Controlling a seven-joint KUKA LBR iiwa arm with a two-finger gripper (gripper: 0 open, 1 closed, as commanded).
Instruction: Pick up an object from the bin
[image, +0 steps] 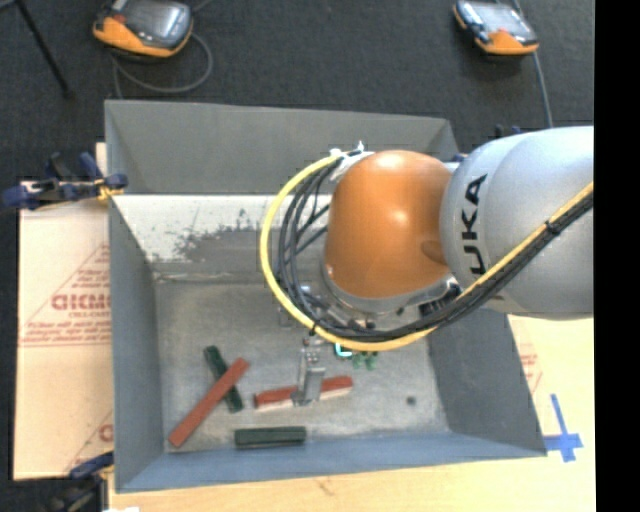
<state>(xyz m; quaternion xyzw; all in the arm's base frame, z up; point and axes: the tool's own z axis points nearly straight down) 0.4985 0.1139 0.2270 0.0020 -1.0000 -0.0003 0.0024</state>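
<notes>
My gripper (311, 388) hangs below the orange-covered wrist and reaches down to the bin floor near the front. Its tip sits on the middle of a short red-brown bar (272, 399), which lies flat and shows on both sides of it. A small green thing (363, 360) lies just to the right of the gripper, partly under the wrist. A dark green bar (269, 436) lies flat a little in front of the red-brown one, close to the front wall.
At front left a long red-brown stick (208, 402) lies diagonally across a dark green stick (223, 378). The arm and its cable loop cover the bin's middle and right. The front wall is close to the gripper.
</notes>
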